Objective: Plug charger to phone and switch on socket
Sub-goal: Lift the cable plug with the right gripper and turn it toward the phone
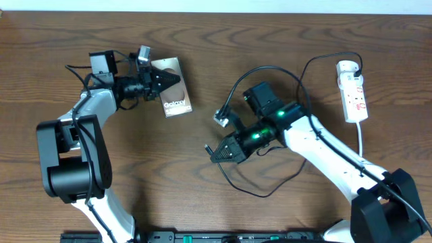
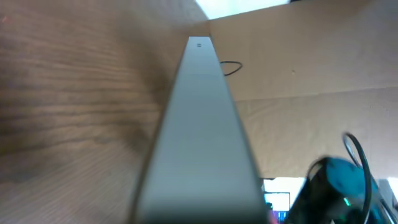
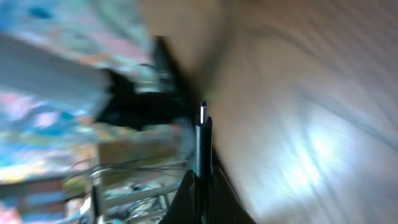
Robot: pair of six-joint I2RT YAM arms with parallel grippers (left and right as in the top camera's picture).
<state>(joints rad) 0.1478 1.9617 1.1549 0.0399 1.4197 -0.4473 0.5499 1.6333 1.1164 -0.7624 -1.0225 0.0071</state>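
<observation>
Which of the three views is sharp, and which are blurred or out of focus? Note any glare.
Overhead: sharp and evenly lit, the phone lettering legible. Left wrist: the phone's edge runs up the middle of the frame, soft and out of focus. Right wrist: background smeared by blur, only the charger tip crisp; pale glare on the table.

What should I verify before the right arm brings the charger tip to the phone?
1. Left gripper shut on the phone: ok.
2. Phone's port uncovered: cannot tell; it is not visible in the left wrist view.
3. Right gripper shut on the charger tip, tip sticking out past the fingers: ok.
4. Tip lined up with the port: not ok; overhead, they are well apart.
5. Black cable reaching the socket: ok, though whether it is fully plugged in cannot be told.
6. Socket switched on: cannot tell.
</observation>
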